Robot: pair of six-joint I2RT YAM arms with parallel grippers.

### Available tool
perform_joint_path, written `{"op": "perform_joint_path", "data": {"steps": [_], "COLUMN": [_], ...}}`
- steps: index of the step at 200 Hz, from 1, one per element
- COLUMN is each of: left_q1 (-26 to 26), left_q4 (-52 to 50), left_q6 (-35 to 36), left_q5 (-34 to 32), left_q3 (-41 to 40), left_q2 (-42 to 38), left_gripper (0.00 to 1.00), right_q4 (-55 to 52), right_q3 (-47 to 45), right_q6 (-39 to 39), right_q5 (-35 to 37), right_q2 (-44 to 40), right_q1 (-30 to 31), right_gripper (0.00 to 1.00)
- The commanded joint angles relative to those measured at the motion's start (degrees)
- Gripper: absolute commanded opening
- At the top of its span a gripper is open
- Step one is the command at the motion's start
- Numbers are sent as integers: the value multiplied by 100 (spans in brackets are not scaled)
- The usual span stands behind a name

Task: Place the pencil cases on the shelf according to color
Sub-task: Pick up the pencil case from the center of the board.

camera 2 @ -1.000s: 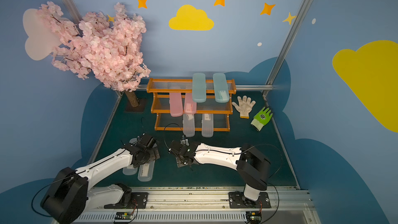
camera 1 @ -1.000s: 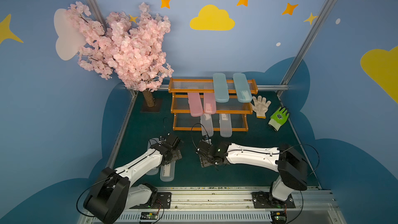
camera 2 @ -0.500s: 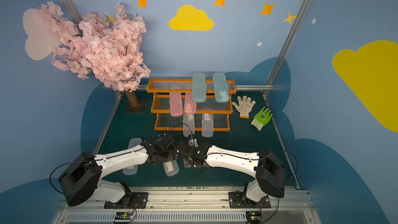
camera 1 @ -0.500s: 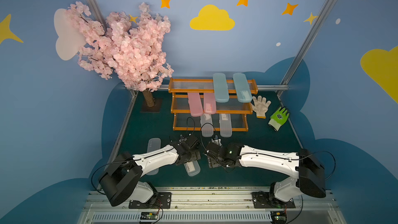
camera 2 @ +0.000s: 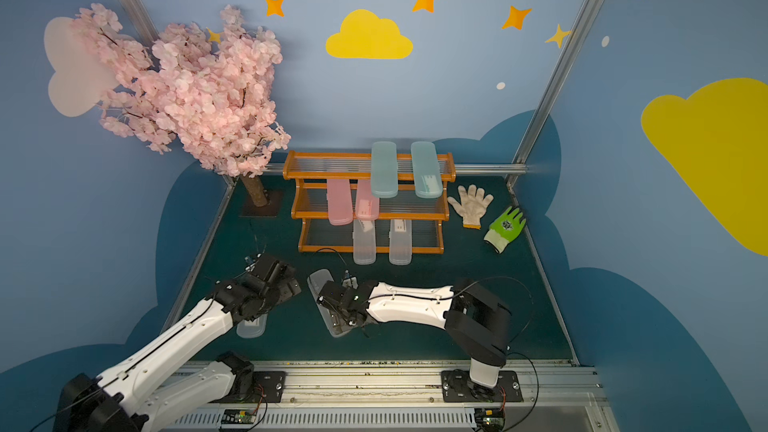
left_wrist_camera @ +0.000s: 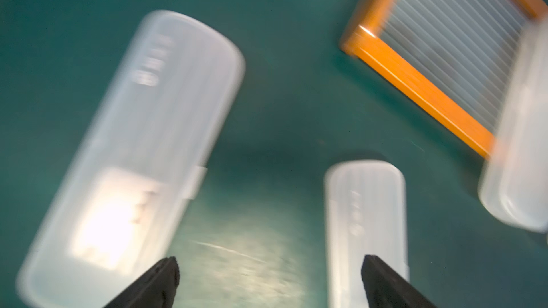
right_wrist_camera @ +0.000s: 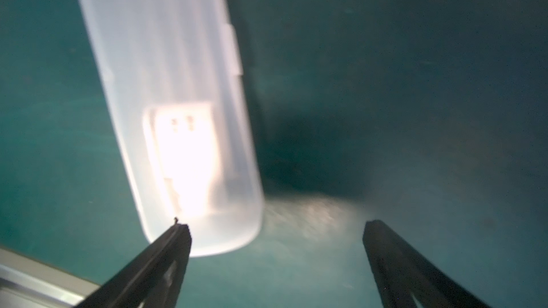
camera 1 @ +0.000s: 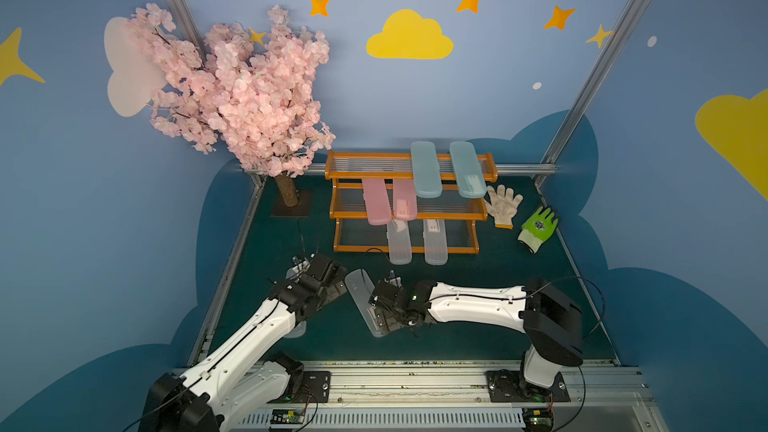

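A pink blossom tree [camera 1: 249,89] stands at the far left corner of the green counter [camera 1: 498,272]. Nearer the front, the clear case under the left arm [camera 2: 251,326] lies flat on the counter; in both top views the arm hides its middle. The blurred left wrist view shows that case with its white label. In that view the left pincer [left_wrist_camera: 268,262] is spread wide over bare counter, with this case off to one side of it.

On its other side lies the clear case under the right pincer [camera 1: 357,286], slanted on the counter. The right pincer [right_wrist_camera: 277,229] is also spread, with nothing in its grip. The case's labelled end reaches past one tip, partly into the gap. Only this wrist view shows the silver rail [right_wrist_camera: 29,277] close by.

Further back stands the shelf [camera 1: 478,214], with every case on it overhanging the front edge. The top tier holds two pale blue cases [camera 1: 426,170], the middle tier two pink cases [camera 1: 376,201] and the bottom tier two clear cases [camera 1: 435,241]. To the right of the shelf lie a white knit glove [camera 1: 503,205] and a green glove [camera 1: 538,226]
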Motion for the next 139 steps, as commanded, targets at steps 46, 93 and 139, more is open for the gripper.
{"op": "perform_joint_path", "data": {"steps": [46, 93, 139], "left_q1": [1672, 1924, 1916], "left_q4": [-246, 3, 459], "left_q6": [753, 728, 785], "left_q5": [258, 494, 1097], "left_q3": [4, -55, -416], "left_q2": [-252, -299, -256], "left_gripper": [100, 100, 100], "right_q4": [-5, -318, -327], "right_q3": [655, 780, 624], "right_q6": [-93, 136, 525], "right_q5": [-369, -169, 159], "right_q2": [766, 1085, 1040], "right_q1": [182, 372, 468], "right_gripper": [97, 95, 73]}}
